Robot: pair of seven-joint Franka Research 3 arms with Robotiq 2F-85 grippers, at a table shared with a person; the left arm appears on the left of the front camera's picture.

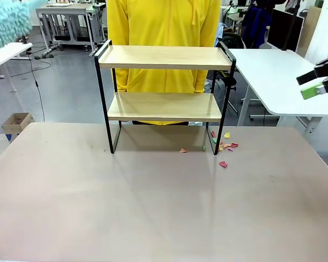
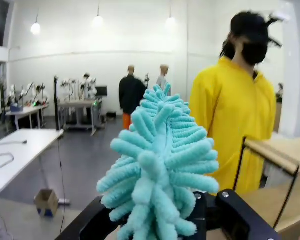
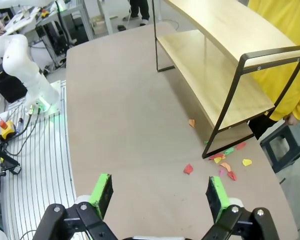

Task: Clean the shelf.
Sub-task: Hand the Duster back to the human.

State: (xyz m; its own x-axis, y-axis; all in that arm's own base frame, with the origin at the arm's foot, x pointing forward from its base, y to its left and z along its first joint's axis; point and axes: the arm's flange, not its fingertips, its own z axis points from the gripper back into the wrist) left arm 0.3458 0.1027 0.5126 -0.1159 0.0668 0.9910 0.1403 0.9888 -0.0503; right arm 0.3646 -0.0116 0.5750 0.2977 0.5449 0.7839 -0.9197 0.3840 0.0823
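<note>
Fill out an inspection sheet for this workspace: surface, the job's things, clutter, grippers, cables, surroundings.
Surface: tan table, bare across its near part.
Job's things: shelf upright at the far side, both wooden boards bare; teal duster in the left gripper.
Clutter: coloured scraps on the table by the shelf's right leg, one more under the shelf.
Grippers: left gripper shut on the duster; right gripper open, holding nothing, above the table's edge.
Cables: wires beside the arm base.
Surroundings: person in a yellow top behind the shelf; white table to the right; cardboard box on the floor.
</note>
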